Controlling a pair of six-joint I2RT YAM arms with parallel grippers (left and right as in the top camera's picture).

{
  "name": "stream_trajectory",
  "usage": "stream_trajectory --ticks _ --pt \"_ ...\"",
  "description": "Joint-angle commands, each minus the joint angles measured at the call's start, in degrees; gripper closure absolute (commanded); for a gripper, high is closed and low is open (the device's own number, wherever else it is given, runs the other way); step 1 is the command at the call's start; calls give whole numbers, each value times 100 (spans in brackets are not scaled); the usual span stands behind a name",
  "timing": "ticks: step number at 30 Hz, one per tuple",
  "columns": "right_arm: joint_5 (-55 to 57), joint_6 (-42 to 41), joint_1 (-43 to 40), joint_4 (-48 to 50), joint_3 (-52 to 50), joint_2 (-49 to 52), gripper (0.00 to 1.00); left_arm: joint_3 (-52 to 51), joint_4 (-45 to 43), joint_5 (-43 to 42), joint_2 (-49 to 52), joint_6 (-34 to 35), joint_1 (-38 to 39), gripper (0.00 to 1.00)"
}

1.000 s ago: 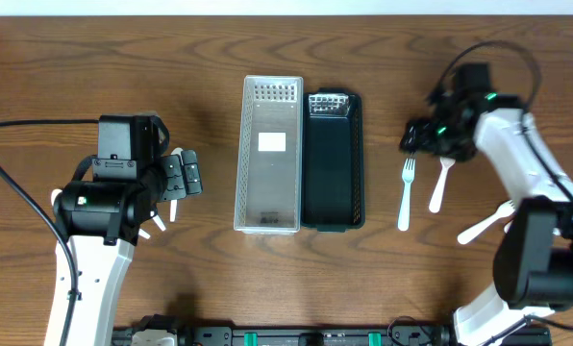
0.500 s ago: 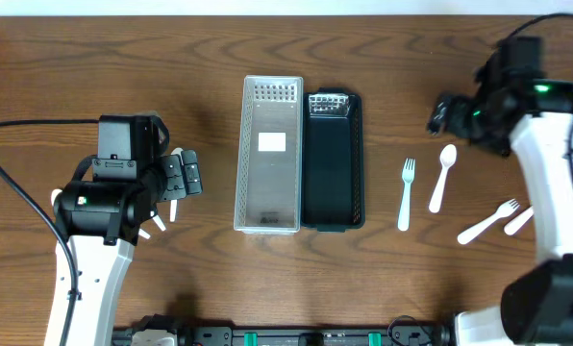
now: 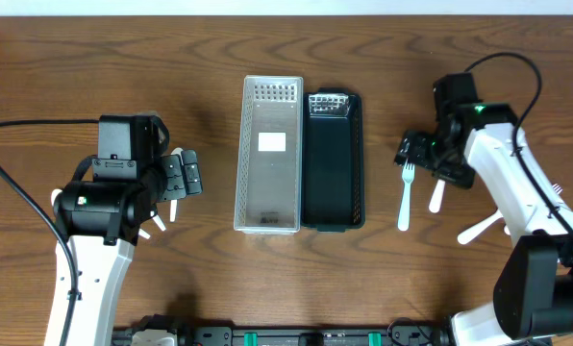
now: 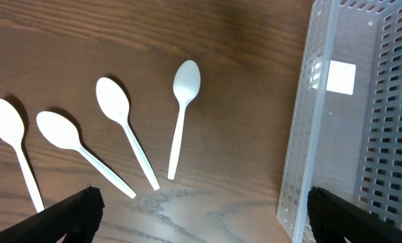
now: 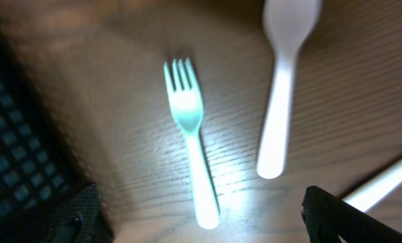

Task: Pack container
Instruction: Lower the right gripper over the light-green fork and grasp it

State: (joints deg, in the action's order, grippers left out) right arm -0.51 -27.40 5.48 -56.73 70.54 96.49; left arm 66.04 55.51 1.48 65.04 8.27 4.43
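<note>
"Wooden table [image 3: 75, 58]. Where's the fork [image 5: 191, 169]?"
"Flat, right of the black basket [image 3: 335, 163], untouched under the right gripper's [image 5: 201, 214] spread fingers."
"Baskets?"
"Clear basket [image 3: 270, 192] touches the black one; only a label [image 3: 271, 142] shows inside."
"Left gripper [image 4: 201, 216]?"
"Spread, holding nothing."

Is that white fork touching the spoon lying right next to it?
Apart. The right wrist view shows a strip of bare table between the fork and the spoon along their whole length.
</note>
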Motion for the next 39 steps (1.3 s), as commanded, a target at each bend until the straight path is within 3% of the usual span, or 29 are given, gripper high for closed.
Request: stream_trajectory --ticks 1,7,27,39 --pt "-144 286 210 168 -308 -20 1 133 15 2 -20 -76 -13 2" --pt "-96 302 302 492 -748 -20 1 133 17 2 -20 -76 -13 2" --pt "-151 1593 328 1939 -1587 -13 1 133 17 2 -20 -76 -13 2" --pt "-201 1589 328 2035 -1635 479 1 133 17 2 -20 -76 -13 2"
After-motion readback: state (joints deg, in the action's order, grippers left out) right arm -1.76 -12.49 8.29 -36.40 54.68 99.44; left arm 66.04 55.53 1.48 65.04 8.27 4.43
